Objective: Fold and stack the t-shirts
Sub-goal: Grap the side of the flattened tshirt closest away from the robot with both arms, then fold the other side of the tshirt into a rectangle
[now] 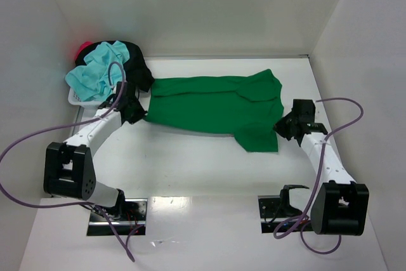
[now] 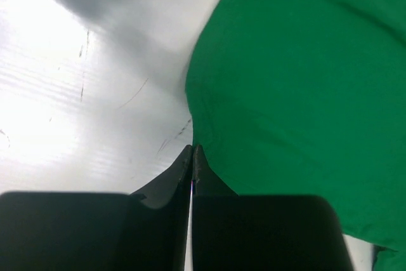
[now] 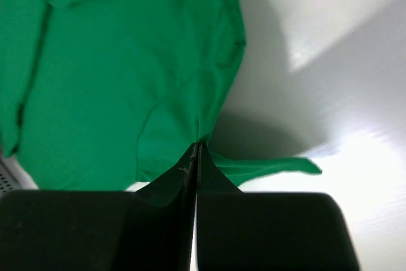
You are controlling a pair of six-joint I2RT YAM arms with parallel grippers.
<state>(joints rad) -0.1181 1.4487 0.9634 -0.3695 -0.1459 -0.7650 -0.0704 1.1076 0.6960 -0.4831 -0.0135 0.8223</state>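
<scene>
A bright green t-shirt (image 1: 209, 106) lies spread across the middle of the table, its sleeves at the right end. My left gripper (image 1: 138, 113) is shut on its left edge (image 2: 209, 125). My right gripper (image 1: 282, 125) is shut on its right edge, and the cloth (image 3: 127, 80) lifts off the table there. A light turquoise shirt (image 1: 95, 77) and a black shirt (image 1: 136, 61) are heaped in the basket at the far left. A red/pink shirt (image 1: 82, 49) shows behind them.
The small white basket (image 1: 76, 98) stands at the back left, just beyond my left gripper. White walls close in the table on the left, back and right. Purple cables loop beside both arms.
</scene>
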